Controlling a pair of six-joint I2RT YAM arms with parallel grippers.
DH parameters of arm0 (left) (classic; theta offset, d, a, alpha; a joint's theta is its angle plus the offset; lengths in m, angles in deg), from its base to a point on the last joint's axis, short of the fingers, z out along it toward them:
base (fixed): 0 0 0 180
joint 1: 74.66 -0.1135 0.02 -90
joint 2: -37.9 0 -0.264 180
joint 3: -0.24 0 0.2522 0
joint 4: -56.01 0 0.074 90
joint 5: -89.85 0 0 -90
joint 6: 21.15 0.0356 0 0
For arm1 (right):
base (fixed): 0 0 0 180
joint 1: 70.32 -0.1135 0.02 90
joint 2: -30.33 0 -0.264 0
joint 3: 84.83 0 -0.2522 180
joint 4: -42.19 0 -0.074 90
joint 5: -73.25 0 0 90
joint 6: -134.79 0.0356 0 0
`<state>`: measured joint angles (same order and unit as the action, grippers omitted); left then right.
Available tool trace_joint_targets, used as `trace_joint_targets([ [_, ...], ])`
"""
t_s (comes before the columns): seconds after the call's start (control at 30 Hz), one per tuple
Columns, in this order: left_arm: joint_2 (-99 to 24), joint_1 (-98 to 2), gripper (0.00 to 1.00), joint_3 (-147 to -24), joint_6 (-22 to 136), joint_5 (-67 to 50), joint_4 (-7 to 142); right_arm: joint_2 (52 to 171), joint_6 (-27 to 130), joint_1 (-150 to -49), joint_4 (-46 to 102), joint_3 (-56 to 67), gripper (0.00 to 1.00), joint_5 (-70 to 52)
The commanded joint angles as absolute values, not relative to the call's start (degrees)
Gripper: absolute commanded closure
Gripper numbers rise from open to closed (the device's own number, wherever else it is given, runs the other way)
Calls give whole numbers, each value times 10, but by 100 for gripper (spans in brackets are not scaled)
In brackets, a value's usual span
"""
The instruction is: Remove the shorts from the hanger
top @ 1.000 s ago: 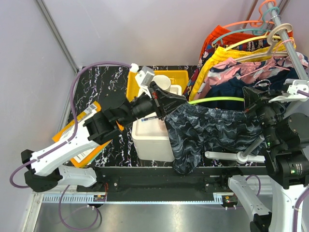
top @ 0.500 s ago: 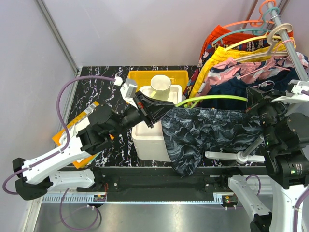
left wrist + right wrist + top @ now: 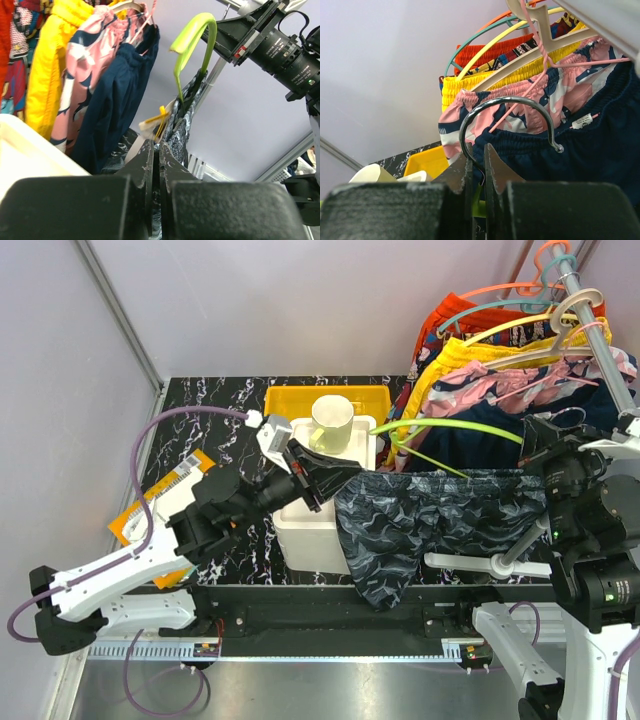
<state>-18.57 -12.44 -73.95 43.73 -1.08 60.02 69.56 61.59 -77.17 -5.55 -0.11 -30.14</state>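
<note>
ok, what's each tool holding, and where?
Left tool pinches the marbled shorts at the waistband end; right tool grips the green hanger by its metal hook.

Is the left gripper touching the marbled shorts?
Touching. In the left wrist view the left gripper is shut, with the marbled shorts cloth caught between its fingers.

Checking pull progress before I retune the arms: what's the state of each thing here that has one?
left claw: shut on the marbled shorts at the waist.
right claw: shut on the green hanger at its hook.
marbled shorts: stretched wide, left end off the hanger.
green hanger: off the rail, left arm bare.
navy shorts: hanging on the rail.
cup: upright.
</note>
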Motion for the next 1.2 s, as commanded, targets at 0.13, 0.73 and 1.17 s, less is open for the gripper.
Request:
trace_joint_targets([
  [0.13, -265, -128, 100, -802, 406, -52, 480, 677, 790, -764, -46, -43, 100, -245],
  [0.73, -534, -121, 100, -1040, 333, -144, 503, 699, 1078, -764, 159, -30, 100, -37],
  [1.17, -634, -122, 53, -1182, 357, -109, 686, 680, 929, -765, 57, -73, 100, -66],
])
